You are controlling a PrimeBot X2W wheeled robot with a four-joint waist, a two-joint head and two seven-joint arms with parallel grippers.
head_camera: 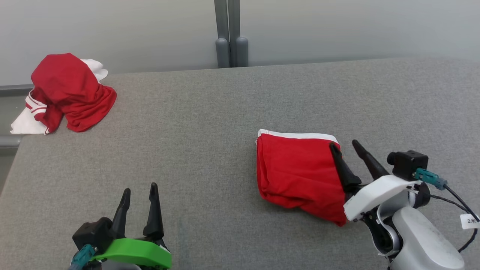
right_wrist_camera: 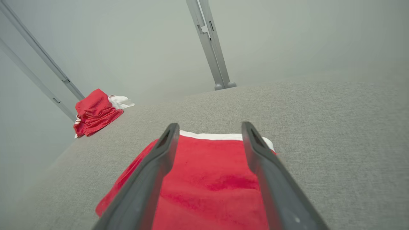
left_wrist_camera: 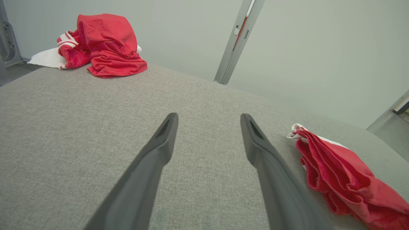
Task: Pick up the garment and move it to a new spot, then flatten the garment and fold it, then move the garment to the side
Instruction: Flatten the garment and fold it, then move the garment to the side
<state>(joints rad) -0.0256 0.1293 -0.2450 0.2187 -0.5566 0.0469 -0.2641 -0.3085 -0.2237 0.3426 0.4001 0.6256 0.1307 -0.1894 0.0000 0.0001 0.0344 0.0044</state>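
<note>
Garment of red fabric with a white edge band (head_camera: pixel 296 172) lies folded on the right half of the grey fabric-covered table (head_camera: pixel 210 112). The right gripper (head_camera: pixel 343 143) hangs over its right edge, dark fingers spread and clamping nothing; whether they touch the cloth cannot be told. The left gripper (head_camera: pixel 140 187) sits near the table's front edge, well apart, fingers likewise spread and empty. A crumpled red-and-white heap of clothing (head_camera: pixel 71 90) occupies the far left corner.
</note>
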